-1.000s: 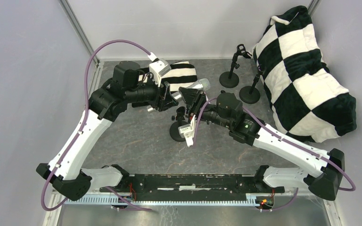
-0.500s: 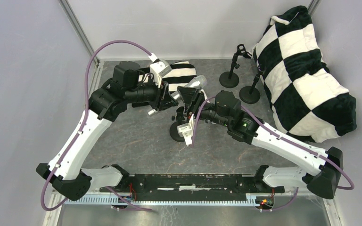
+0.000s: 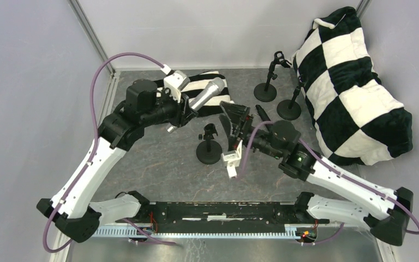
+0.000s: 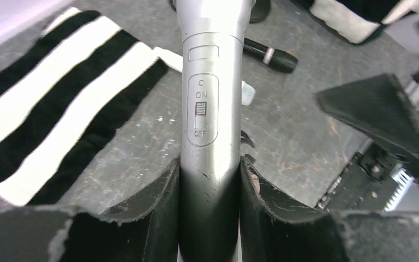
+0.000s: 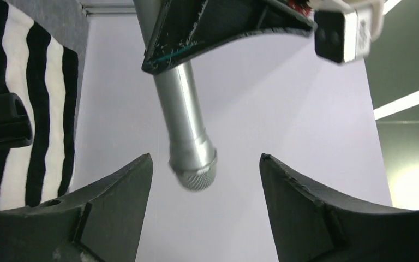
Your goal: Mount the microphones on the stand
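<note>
My left gripper (image 4: 208,172) is clamped on the handle of the silver-grey microphone (image 4: 210,103). The microphone's mesh head points toward the far edge, over the striped cloth (image 3: 216,82). My right gripper (image 3: 234,121) has its jaws apart and holds nothing, just right of the table's middle. One stand (image 3: 208,147) sits bare at the middle, between my arms. Two more stands (image 3: 266,82) are near the far right corner, and the black microphone (image 3: 262,113) lies beside them.

Items present: three round-based stands (image 3: 208,146), two microphones in clear view (a silver microphone (image 3: 207,93) and a black microphone (image 4: 267,53)), one checkered bag (image 3: 354,87), one striped cloth (image 3: 214,82), and two robot arms (image 3: 87,169).
</note>
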